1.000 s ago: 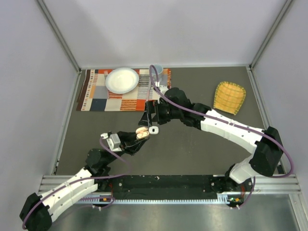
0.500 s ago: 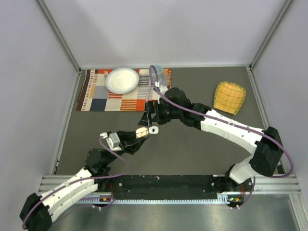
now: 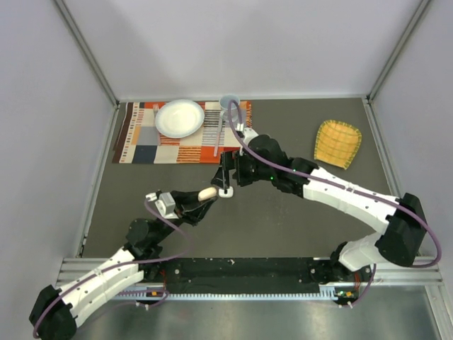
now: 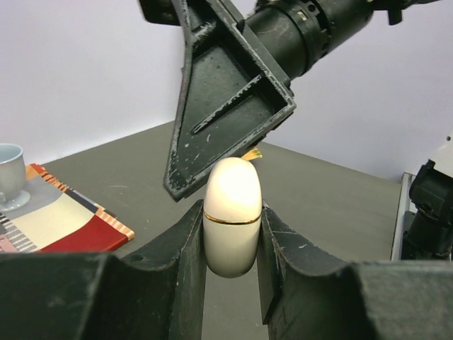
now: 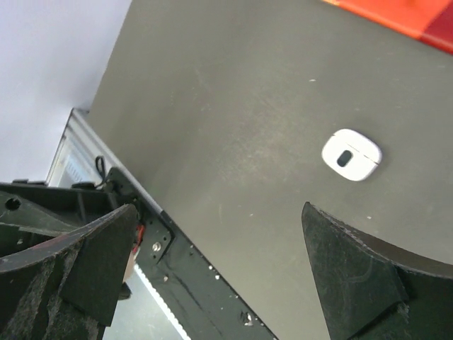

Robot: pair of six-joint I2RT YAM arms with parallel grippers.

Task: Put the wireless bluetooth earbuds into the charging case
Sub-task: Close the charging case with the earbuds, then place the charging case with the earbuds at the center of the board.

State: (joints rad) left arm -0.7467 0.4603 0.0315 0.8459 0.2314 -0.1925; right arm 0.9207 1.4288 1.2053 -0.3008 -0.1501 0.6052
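One cream charging case sits clamped between the fingers of the left gripper. The jaws are drawn in tight against its two flanks. The lid is shut, with a thin gold seam running across the body.

The right gripper hangs over the case with its jaws spread to full width and nothing between them. In the left wrist view one of its fingers stands just behind the top of the case; whether they touch cannot be told.

A small white piece, rounded-square with a dark oval mark, lies on the table. It is below the right gripper and just beside the tip of the held case. The earbuds cannot be made out in any view.

Compared with one second ago:
- The held case then showed a broad, peach-tinted face to the overhead camera; it now shows a narrow, plain cream one.
- The right arm has swung. Its wrist stands steeper over the case and its shoulder link sits further right.
- The white piece has not moved.
- The plate, striped mat, cup and yellow cloth at the far side are unchanged.
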